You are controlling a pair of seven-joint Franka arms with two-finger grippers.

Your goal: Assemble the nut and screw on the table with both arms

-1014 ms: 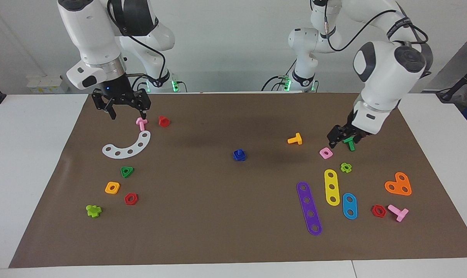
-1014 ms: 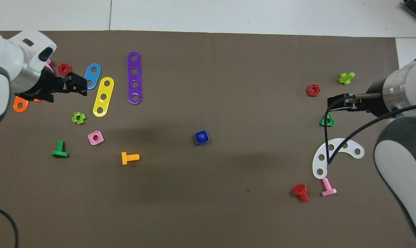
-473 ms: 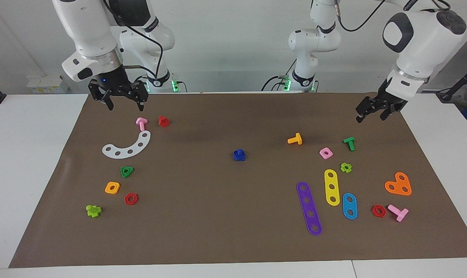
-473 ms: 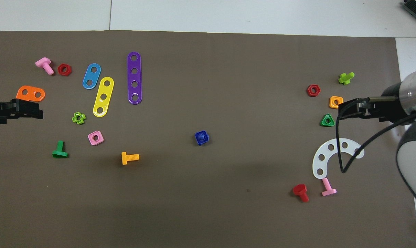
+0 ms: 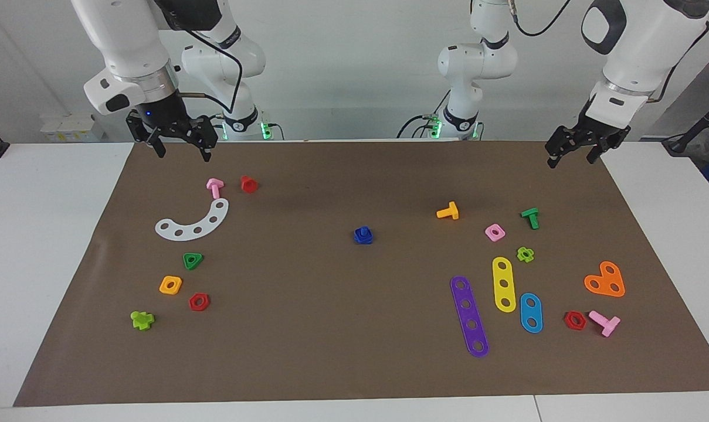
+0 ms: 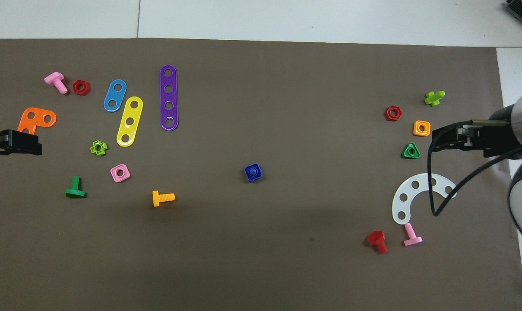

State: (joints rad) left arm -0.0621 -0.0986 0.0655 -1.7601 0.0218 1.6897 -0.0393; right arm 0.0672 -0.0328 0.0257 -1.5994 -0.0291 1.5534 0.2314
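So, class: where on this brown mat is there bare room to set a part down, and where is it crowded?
Bare: all around the assembled blue nut and screw mid-mat, and along the mat's edge farthest from the robots. Crowded: both ends.

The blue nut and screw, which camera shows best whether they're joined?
The overhead view: the screw shows as a round stub in the hole of the nut. The facing view shows the nut with the screw standing up from it.
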